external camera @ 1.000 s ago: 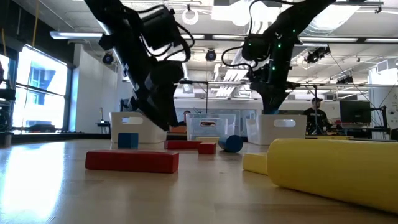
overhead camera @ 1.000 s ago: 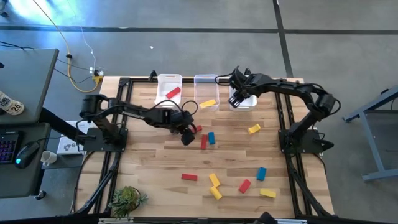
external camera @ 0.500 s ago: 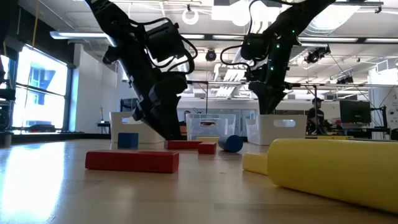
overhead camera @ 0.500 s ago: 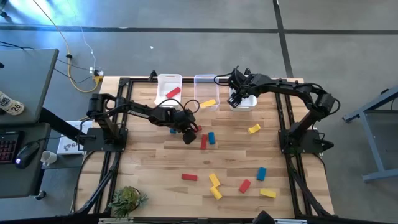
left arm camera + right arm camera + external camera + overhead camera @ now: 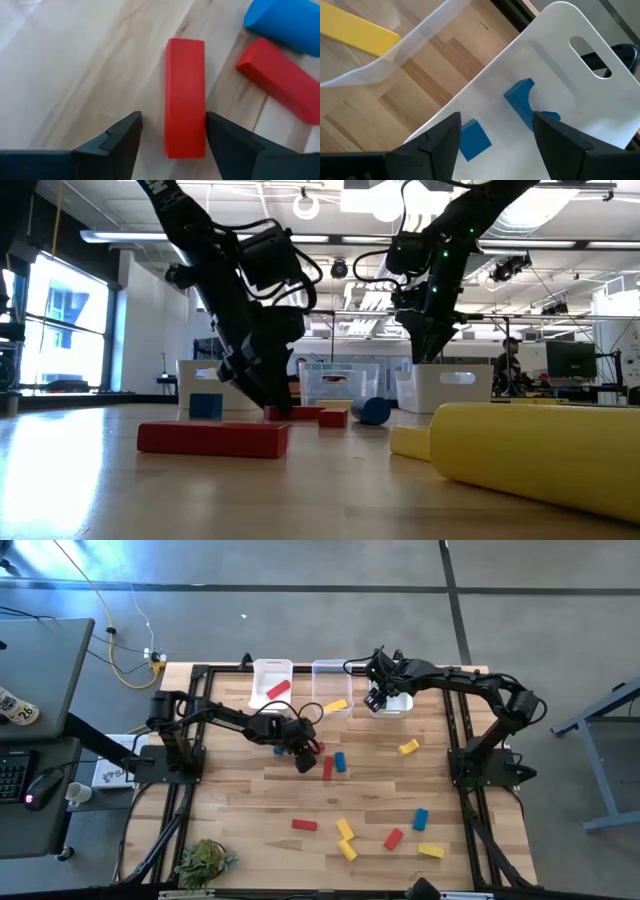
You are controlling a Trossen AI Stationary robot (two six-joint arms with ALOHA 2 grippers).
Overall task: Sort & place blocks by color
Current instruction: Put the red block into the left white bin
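Note:
My left gripper [image 5: 303,756] is open and low over the table's middle. Its fingers stand on either side of a red block [image 5: 185,97] that lies flat on the wood and also shows in the low view [image 5: 300,412]. A second red block [image 5: 280,80] and a blue block [image 5: 290,22] lie just beyond it. My right gripper [image 5: 377,698] is open and empty above the right white bin [image 5: 560,45]. That bin holds blue blocks [image 5: 522,97]. The middle bin [image 5: 331,680] holds a yellow block [image 5: 334,705], and the left bin [image 5: 272,668] a red one [image 5: 278,689]. My left gripper points down at the red block, its fingers along the block's two long sides. One finger [image 5: 225,140] stands right against the long side [image 5: 201,125], but I cannot tell whether it touches. The other finger is apart from the block, which lies flat on the table.
Loose blocks lie on the near half of the table: red [image 5: 304,824], yellow [image 5: 344,829], yellow [image 5: 347,849], red [image 5: 393,838], blue [image 5: 420,818], yellow [image 5: 431,850]. Another yellow block [image 5: 408,747] lies at mid right. A small plant [image 5: 205,860] stands at the near left corner.
My left gripper has come down toward the table over the red block, so its open fingers now stand low beside it.

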